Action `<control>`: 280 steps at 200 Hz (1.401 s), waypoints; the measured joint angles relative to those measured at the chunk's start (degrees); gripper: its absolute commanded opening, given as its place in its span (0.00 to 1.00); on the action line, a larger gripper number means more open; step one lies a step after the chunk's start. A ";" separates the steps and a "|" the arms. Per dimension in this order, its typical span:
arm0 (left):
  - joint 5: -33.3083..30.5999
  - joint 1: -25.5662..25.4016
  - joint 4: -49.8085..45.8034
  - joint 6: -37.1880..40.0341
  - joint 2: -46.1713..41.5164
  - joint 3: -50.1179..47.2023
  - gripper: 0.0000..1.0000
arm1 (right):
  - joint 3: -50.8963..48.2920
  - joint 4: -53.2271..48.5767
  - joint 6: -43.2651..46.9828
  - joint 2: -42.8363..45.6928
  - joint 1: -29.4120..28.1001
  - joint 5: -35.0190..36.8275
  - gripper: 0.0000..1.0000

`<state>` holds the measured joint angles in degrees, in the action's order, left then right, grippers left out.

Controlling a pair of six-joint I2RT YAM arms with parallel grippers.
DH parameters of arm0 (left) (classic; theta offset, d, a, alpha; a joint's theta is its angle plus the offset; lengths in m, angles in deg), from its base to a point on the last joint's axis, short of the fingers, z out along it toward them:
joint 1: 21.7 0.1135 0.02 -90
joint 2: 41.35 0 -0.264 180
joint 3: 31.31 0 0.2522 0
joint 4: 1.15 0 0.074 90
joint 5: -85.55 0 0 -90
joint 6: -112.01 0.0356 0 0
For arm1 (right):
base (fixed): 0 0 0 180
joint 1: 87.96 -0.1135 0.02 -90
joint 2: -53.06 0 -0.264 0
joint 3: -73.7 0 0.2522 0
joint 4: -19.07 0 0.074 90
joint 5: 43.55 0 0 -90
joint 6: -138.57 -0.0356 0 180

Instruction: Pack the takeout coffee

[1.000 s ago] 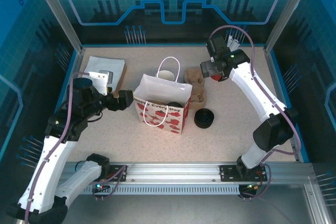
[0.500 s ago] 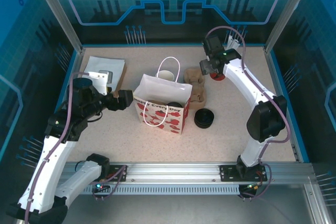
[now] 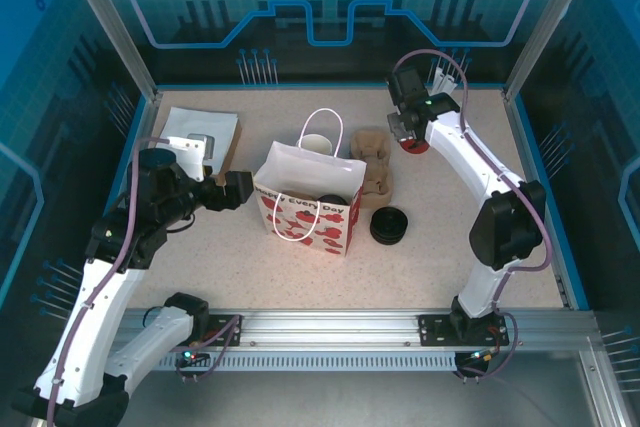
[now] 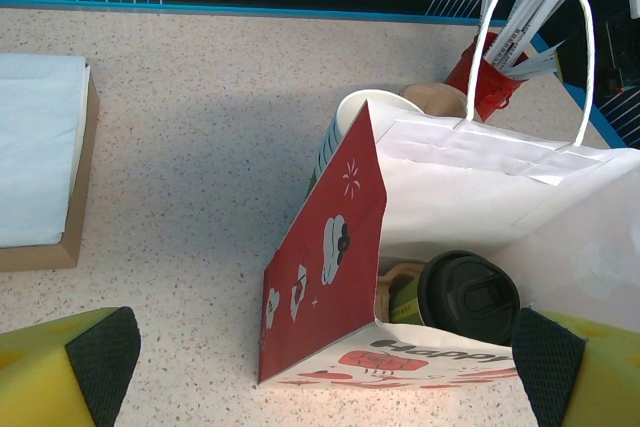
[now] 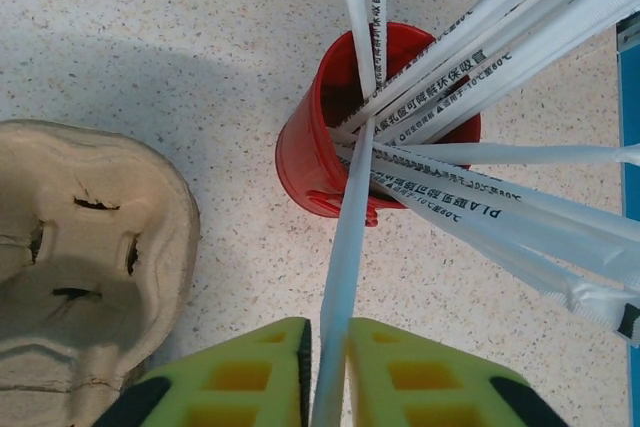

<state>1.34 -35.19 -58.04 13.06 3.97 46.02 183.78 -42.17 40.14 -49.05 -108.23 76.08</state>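
Already bagged: coffee, with a straw pinched

Nearest you, your left gripper (image 4: 325, 367) stood spread just beside the bag (image 4: 330, 247), where the takeout coffee (image 4: 468, 297) sat inside. Farther off, your right gripper (image 5: 328, 347) pinched a straw (image 5: 349, 227), the bag lying leftward and nearer.

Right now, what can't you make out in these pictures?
- Left wrist view: the takeout coffee, its cup wall mostly hidden by its own lid and the paper bag.
- Top view: the red straw holder; the right end effector covers most of it.
- Right wrist view: the gripped straw, its lower end cut off by the bottom edge.
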 measured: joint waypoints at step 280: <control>0.02 0.00 1.68 -0.44 1.60 0.00 0.99 | 10.54 -22.38 0.48 30.84 -0.72 -25.75 0.02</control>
<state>1.36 -35.19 -56.36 12.62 5.56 46.02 194.31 -64.55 40.62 -18.21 -108.95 50.33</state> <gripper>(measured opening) 0.987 0.057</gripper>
